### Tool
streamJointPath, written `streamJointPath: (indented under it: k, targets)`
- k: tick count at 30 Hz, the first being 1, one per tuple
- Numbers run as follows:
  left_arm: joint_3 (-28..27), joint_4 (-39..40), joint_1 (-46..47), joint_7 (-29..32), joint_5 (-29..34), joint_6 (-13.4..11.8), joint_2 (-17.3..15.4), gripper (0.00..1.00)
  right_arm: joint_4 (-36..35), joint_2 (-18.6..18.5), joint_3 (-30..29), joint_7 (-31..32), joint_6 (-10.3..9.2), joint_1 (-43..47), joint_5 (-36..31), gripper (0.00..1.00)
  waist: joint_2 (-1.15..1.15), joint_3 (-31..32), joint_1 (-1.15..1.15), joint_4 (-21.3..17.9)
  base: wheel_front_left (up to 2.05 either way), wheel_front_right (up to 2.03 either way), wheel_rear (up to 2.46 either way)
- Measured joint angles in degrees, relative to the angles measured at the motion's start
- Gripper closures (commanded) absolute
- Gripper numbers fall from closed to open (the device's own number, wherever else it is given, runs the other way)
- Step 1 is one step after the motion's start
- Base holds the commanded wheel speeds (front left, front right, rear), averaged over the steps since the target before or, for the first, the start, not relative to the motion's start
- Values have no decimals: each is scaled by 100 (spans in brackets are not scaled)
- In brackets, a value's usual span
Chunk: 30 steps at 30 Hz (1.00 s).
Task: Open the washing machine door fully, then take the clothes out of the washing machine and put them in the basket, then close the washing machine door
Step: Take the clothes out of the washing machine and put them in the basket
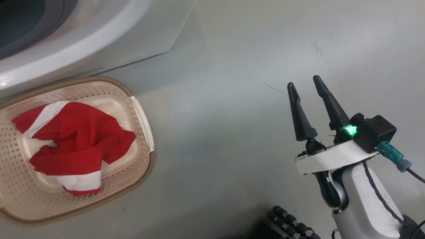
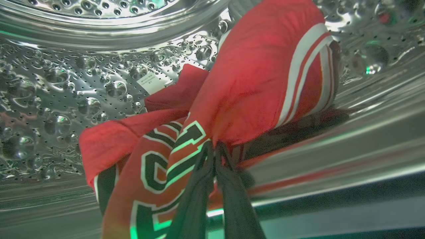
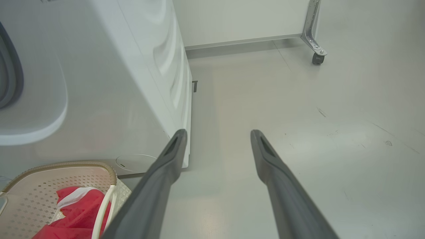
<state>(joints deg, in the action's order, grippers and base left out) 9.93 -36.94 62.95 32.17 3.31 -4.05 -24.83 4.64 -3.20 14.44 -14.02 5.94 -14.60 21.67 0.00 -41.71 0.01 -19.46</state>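
Note:
Inside the perforated steel drum (image 2: 83,83) of the washing machine (image 1: 99,36), my left gripper (image 2: 214,147) is shut on a fold of a red jersey (image 2: 259,76) with white bands and dark lettering. The jersey lies bunched at the fingertips. Another red and white jersey (image 1: 79,139) lies crumpled in the cream basket (image 1: 109,81) on the floor in front of the machine. My right gripper (image 1: 303,81) stands open and empty over bare floor, well to the right of the basket. In the right wrist view the right gripper (image 3: 218,132) points past the machine's white corner (image 3: 116,83), with the basket (image 3: 66,165) at lower left. The washing machine door is out of view.
Grey floor (image 1: 232,99) spreads to the right of the machine and basket. A white panel on a caster wheel (image 3: 317,58) stands at the far end. Black rollers of my base (image 1: 292,225) show at the bottom edge.

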Motion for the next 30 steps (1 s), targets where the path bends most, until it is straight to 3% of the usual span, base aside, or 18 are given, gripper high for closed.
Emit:
streamJointPath:
  k: [11,22,30]
  targets:
    - [-140,125,146,-646,-183,-130,461,100,-27,-7,-250,-44,4,-40,-15,0,0,-5,0,217,0,0,0]
    - [-387,449,-64,-1739,-468,-170,603,100,-88,-29,-321,-44,5,-71,-111,0,0,91,0,504,0,0,0]
    - [-442,929,-631,-2643,-651,-175,989,100,-120,-91,-434,-45,5,-71,-176,0,0,206,0,713,0,0,0]
